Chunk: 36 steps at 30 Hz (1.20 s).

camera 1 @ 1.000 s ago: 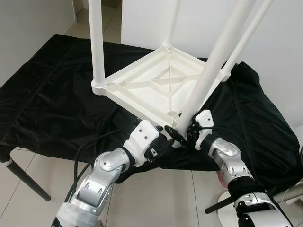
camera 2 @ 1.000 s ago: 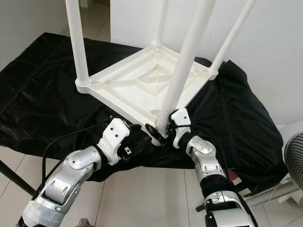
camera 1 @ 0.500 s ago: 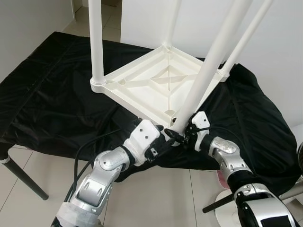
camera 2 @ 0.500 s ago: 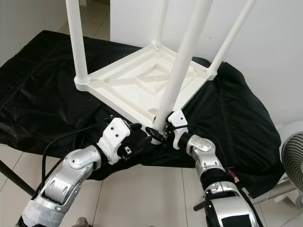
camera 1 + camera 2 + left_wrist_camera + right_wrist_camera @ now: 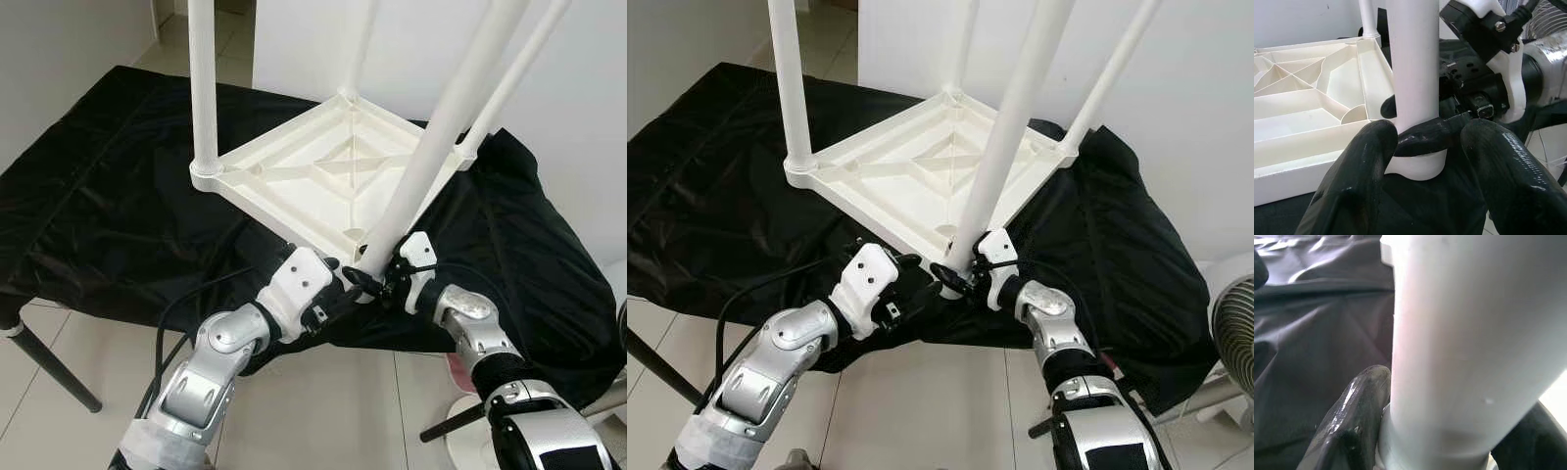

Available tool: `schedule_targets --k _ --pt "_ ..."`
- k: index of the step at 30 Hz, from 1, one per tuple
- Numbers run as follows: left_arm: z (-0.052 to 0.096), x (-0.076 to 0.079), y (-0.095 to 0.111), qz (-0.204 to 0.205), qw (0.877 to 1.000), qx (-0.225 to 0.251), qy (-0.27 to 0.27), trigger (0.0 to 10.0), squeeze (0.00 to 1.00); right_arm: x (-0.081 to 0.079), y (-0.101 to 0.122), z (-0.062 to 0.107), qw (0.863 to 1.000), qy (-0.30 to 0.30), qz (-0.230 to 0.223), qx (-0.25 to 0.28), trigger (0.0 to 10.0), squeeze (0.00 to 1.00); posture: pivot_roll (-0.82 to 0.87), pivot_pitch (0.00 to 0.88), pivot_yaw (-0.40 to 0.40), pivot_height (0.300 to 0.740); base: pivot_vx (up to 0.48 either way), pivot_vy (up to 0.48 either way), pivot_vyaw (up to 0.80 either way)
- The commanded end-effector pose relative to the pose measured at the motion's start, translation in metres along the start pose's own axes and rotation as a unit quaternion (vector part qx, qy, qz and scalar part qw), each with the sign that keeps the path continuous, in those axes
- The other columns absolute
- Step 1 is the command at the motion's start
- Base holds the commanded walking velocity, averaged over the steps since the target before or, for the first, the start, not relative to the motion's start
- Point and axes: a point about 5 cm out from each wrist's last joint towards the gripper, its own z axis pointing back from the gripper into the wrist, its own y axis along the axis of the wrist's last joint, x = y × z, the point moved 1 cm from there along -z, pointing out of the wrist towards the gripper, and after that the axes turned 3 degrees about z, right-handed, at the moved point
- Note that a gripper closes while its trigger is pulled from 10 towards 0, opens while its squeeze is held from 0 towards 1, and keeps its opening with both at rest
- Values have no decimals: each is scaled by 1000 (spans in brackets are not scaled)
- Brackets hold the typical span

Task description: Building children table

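Children table (image 5: pixel 328 181): I see the white plastic top lying upside down on the bench, ribs up, with four white legs standing up from its corners.
Bench (image 5: pixel 98 225): covered with a black cloth; the table top sits toward its far middle, its near corner reaching the front edge.
Near leg (image 5: pixel 431 147): rises tilted from the near corner socket, the one closest to me.
Right gripper (image 5: pixel 380 284): at the foot of the near leg; in my right wrist view its jaws sit on either side of the leg, pinching it just above the socket.
Left gripper (image 5: pixel 1425 142): just in front of the same corner, pointing at the socket; its jaws are spread, one finger (image 5: pixel 1359 181) each side of the leg's base, not closed on it.
Floor (image 5: pixel 88 352): pale tiles below the bench edge.
Fan (image 5: pixel 1234 328): white, on the floor beside the bench on my right.
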Motion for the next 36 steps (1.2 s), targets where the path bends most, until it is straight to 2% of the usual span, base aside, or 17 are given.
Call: schedule_targets --k 1,4,6,10,12,19,21,24,25,26,27,28,30,32,33,34,36 --pt "-2 -1 4 -7 1000 11 26 10000 0 6 -1 7 999 -40 -16 12 10000 0 111 55 -137 740 0 0 0" --pt "-3 0 5 -5 1000 13 24 10000 0 2 -2 8 998 -61 -20 22 10000 0 108 56 -139 740 0 0 0" --pt "-4 1 5 -4 1000 13 20 10000 0 -7 -5 9 994 -86 -46 38 10000 0 99 57 -137 740 0 0 0" --pt "-5 4 4 -3 1000 13 14 10000 0 -16 -9 10 992 -105 -56 41 10000 0 94 55 -135 740 0 0 0" --pt "-7 5 4 -3 1000 13 8 10000 0 -19 -11 10 988 -134 -69 45 10000 0 92 54 -133 740 0 0 0" --pt "-7 6 4 -4 1000 13 3 10000 0 -26 -11 9 982 -167 -74 49 10000 0 84 52 -129 740 0 0 0" --pt "-7 7 4 -5 1000 11 -1 10000 0 -32 -11 7 979 -182 -77 51 10000 0 83 49 -131 740 0 0 0" --pt "-6 7 2 -4 1000 8 -9 10000 0 -42 -11 3 966 -241 -82 48 10000 0 81 48 -132 740 0 0 0" --pt "-6 7 2 -4 1000 8 -9 10000 0 -42 -11 3 966 -241 -82 48 10000 0 81 48 -132 740 0 0 0" --pt "-6 7 2 -4 1000 8 -9 10000 0 -43 -12 3 955 -280 -88 41 10000 0 85 46 -137 740 0 0 0" --pt "-6 7 2 -4 1000 8 -9 10000 0 -43 -12 3 955 -280 -88 41 10000 0 85 46 -137 740 0 0 0" --pt "-6 7 2 -5 1000 8 -9 10000 0 -44 -13 3 944 -312 -98 34 10000 0 85 46 -137 740 0 0 0" --pt "-6 7 2 -5 1000 8 -9 10000 0 -44 -13 3 944 -312 -98 34 10000 0 85 46 -137 740 0 0 0" --pt "-5 8 2 -5 1000 8 -9 10000 0 -52 -15 -2 930 -345 -124 25 10000 0 93 36 -149 740 0 0 0" --pt "-5 8 2 -5 1000 8 -9 10000 0 -52 -15 -2 930 -345 -124 25 10000 0 93 36 -149 740 0 0 0" --pt "-5 8 1 -4 1000 8 -8 10000 0 -59 -11 -7 936 -331 -116 32 10000 0 93 36 -149 740 0 0 0" --pt "-5 8 1 -4 1000 8 -8 10000 0 -59 -11 -7 936 -331 -116 32 10000 0 93 36 -149 740 0 0 0"
